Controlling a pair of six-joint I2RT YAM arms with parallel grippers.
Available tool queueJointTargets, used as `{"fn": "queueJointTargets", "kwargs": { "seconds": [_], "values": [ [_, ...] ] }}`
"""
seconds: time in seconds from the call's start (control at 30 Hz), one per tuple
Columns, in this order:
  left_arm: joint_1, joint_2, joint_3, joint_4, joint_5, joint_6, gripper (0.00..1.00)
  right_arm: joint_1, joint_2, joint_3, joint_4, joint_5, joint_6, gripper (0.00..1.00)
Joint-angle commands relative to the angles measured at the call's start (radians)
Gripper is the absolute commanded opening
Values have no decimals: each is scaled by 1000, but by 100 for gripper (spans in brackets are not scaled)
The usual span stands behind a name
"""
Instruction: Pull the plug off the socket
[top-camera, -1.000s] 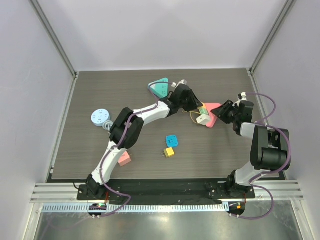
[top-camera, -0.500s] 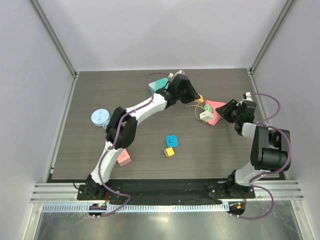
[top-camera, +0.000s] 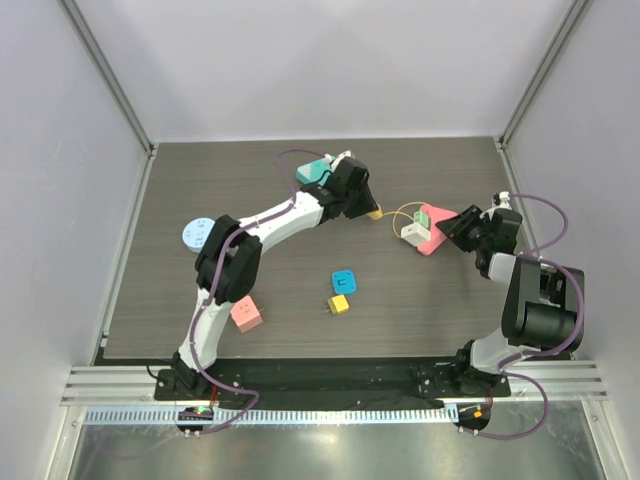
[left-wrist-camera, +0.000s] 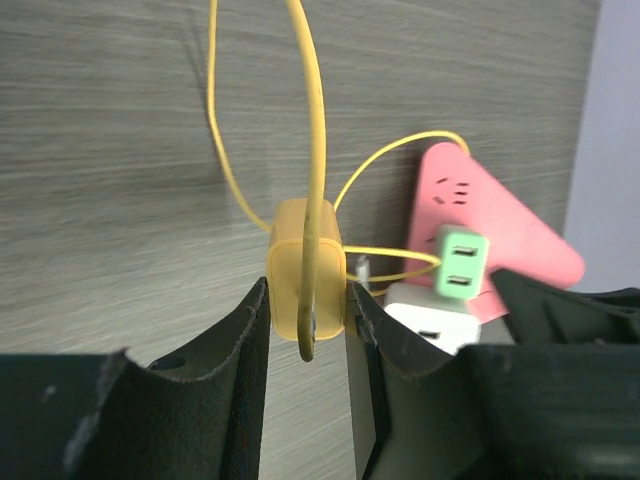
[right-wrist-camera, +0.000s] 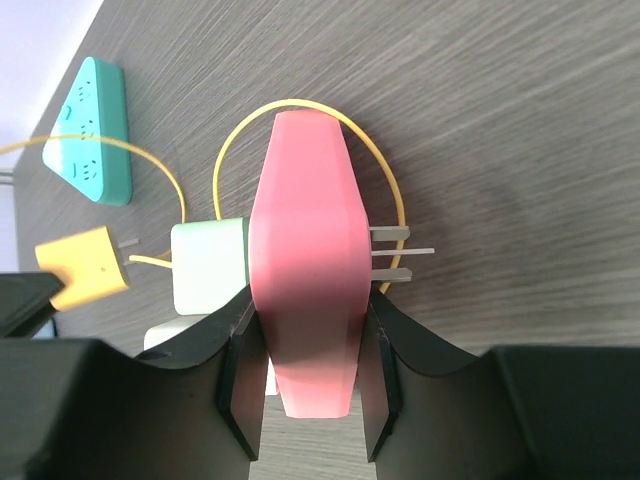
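1. Toward the far side of the table (top-camera: 420, 310), clamping the yellow plug (left-wrist-camera: 305, 265) by its flat sides in the partly open left gripper (left-wrist-camera: 305, 300).
2. Off to the right, bracing the pink socket (right-wrist-camera: 305, 260) edge-on in the right gripper (right-wrist-camera: 308, 310), closed onto its body.
3. Looks unplugged: bare prongs showing, plug apart from socket, slack yellow cable (left-wrist-camera: 312, 120) trailing between.
4. Hold the socket firm; draw the plug straight back along its prongs, no twisting.
5. Mind the cable loop; no tugging the green adapter (right-wrist-camera: 210, 262).

A dark wood-grain table (top-camera: 440, 300) sits enclosed by plain pale walls (top-camera: 330, 70) under even light.
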Motion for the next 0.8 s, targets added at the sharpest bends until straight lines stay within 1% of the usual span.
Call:
{"fn": "queueJointTargets", "kwargs": {
  "seconds": [0.0,0.17,0.27,0.3,0.33,0.37,0.4,0.5,0.6,0.67,0.77],
  "values": [
    [2,-126,-79,17,-45,88,0,-35,-35,-27,82,-68,48,1],
    [-9,-170,-184,42,-21,143,2,-68,4,-45,157,-124,93,1],
    [-10,-194,-238,45,7,162,13,-69,8,-45,156,-126,94,1],
    [-9,-202,-253,49,19,162,19,-69,8,-45,156,-128,94,1],
    [-7,-215,-274,80,37,157,22,-68,8,-45,156,-128,94,1],
    [-4,-222,-311,100,100,156,24,-69,7,-45,156,-126,94,1],
    [2,-225,-331,118,126,151,28,-68,7,-45,154,-124,96,1],
    [17,-234,-379,163,214,127,28,-69,5,-45,153,-123,93,1],
    [17,-258,-445,212,273,93,28,-69,5,-48,151,-120,93,1],
    [19,-269,-480,250,289,71,29,-69,4,-48,151,-121,93,1],
    [19,-285,-522,254,274,61,40,-69,2,-48,151,-121,93,1]
  ]
}}
